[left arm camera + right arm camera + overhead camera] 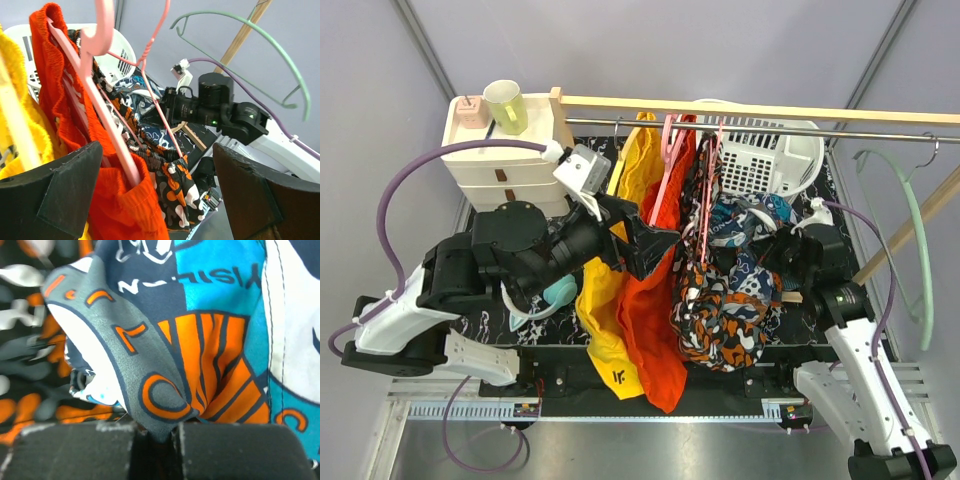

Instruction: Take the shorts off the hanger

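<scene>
Shorts (720, 310), the two patterned pairs, are beside the plain orange-red shorts (650, 330) and only the blue-and-orange pair is freed, so the task looks partly done. Right gripper (155, 432) has its jaws pressed together on a fold of the blue-and-orange pair. Left gripper (155, 195) stands with jaws spread wide, pinching nothing. Only the grey pair droops lengthwise, legs downward, its waistband up on the thin pink hanger (162, 116), under the rail (770, 127) beyond.

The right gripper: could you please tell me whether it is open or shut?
Shut: the right gripper pinches a fold of the blue patterned shorts.
</scene>
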Robot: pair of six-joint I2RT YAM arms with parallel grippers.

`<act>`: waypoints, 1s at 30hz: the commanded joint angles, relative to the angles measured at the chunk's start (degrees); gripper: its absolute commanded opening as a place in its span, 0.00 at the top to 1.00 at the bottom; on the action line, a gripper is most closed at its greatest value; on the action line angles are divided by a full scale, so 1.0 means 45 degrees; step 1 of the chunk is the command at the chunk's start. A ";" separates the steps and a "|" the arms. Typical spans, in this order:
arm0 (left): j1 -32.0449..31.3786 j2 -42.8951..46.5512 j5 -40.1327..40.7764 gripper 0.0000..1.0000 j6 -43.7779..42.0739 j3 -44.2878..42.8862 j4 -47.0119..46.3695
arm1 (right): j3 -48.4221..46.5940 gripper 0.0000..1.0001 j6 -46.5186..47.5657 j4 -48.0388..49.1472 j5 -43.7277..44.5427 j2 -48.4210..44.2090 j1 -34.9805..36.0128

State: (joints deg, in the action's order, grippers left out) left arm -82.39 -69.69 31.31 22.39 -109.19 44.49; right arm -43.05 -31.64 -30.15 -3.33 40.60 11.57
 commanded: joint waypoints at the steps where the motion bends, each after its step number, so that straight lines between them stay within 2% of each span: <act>1: 0.0047 -0.0196 -0.0473 0.05 -0.0133 -0.0580 -0.0258 | -0.1019 1.00 -0.0157 0.0352 -0.0957 -0.0468 0.0065; 7: 0.0067 -0.0236 -0.0864 0.05 0.0121 -0.0717 -0.0238 | -0.0513 1.00 -0.0975 0.1873 -0.2597 -0.0019 0.0065; 14: 0.0067 -0.0021 -0.0845 0.05 0.0453 -0.0581 -0.0063 | -0.0199 1.00 -0.0705 0.5564 -0.2560 0.1402 0.0065; 18: 0.0067 -0.0001 -0.0825 0.05 0.0512 -0.0639 0.0249 | -0.1133 1.00 -0.0528 0.7477 -0.2814 0.3123 0.0065; 21: 0.0067 0.0018 -0.0747 0.05 0.0532 -0.0697 0.0425 | -0.1973 1.00 -0.0334 0.8104 -0.2892 0.4471 0.0084; 30: 0.0106 0.0057 -0.0396 0.05 0.0395 -0.0756 0.0816 | -0.5486 1.00 0.1560 0.8517 -0.2717 0.8084 0.0046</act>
State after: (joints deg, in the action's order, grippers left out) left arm -82.32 -70.81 28.62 24.29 -110.28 47.99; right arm -58.61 -29.95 0.86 -16.03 73.01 11.62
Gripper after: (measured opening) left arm 0.947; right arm 0.028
